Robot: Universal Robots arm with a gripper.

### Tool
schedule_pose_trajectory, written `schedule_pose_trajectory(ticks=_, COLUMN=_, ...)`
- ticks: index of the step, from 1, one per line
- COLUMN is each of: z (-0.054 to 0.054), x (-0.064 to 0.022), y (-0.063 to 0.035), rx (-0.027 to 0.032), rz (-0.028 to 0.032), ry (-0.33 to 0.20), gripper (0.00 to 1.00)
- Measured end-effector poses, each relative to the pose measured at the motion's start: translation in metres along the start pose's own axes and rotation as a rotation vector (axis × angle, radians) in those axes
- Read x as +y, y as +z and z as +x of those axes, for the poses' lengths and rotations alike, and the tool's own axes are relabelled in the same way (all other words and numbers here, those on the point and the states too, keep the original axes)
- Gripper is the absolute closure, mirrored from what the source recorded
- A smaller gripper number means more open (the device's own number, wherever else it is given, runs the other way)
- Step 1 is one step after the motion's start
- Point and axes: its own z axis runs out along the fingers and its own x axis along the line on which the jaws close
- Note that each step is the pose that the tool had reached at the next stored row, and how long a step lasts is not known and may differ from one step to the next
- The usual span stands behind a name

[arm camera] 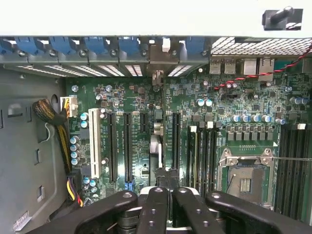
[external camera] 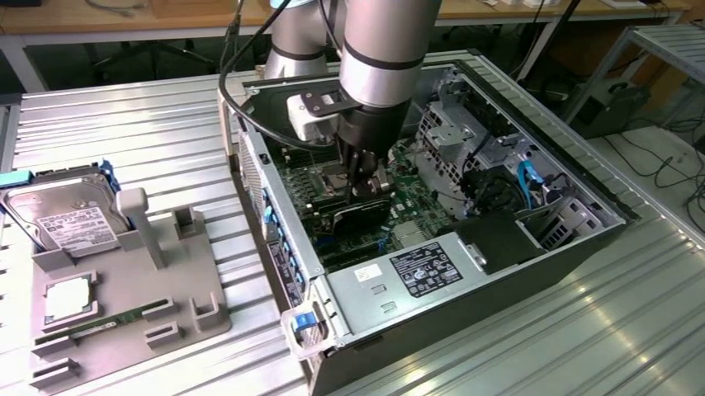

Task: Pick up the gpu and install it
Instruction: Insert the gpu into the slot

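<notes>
Inside the open computer case (external camera: 573, 247), the gripper (external camera: 361, 191) is clamped on the gpu (external camera: 358, 216), seating it; pressing straight into the motherboard (arm camera: 195, 126) slot comes next, I judge

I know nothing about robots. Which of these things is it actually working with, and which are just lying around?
In the job:
- gpu, on edge inside the case, right under the closed jaws
- motherboard
- open computer case

Just lying about:
- hard drive
- RAM stick
- square silver chip
- grey holder they sit in
</notes>
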Motion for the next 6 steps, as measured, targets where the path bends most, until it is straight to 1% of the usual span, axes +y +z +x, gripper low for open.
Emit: schedule_pose_trajectory(ticks=6, z=0.0, x=0.0, y=0.0, rx=0.0001, rz=0.0, ry=0.0, gripper=0.89)
